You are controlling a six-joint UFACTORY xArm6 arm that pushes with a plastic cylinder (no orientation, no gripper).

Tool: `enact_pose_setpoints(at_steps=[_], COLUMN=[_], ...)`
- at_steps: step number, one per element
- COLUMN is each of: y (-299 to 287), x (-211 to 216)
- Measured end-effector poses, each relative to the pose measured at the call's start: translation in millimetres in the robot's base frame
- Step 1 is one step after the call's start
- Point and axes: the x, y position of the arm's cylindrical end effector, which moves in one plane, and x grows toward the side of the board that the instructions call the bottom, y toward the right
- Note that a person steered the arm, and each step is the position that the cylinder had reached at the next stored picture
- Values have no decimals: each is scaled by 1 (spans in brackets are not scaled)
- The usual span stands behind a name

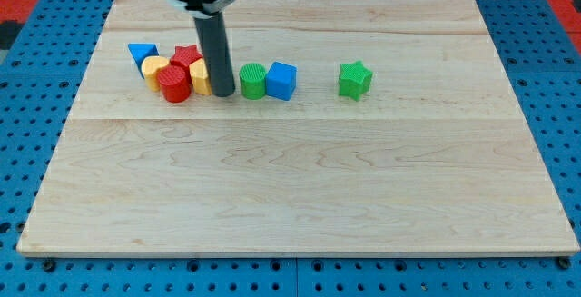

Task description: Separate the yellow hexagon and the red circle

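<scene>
Cluster at the desk's (300, 197) upper left; rod standing in it.

Landmark red circle (175, 85): yellow heart (152, 68) touching its upper left; blue triangle (142, 54) beyond that; red star (187, 57) just above; another yellow block (201, 76) touching its right; my tip (224, 94) just right of that block; green cylinder (252, 81), blue cube (281, 81), green star (355, 80) farther right; end effector a plain rod, pinching nothing.

Rod upright; my tip (224, 94) seemingly down
</scene>
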Motion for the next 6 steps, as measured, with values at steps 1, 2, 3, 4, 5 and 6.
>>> enact_pose_setpoints(at_steps=[1, 2, 3, 4, 5, 6], y=[41, 73, 15, -89, -192, -211], x=[-9, -7, 1, 21, 24, 17])
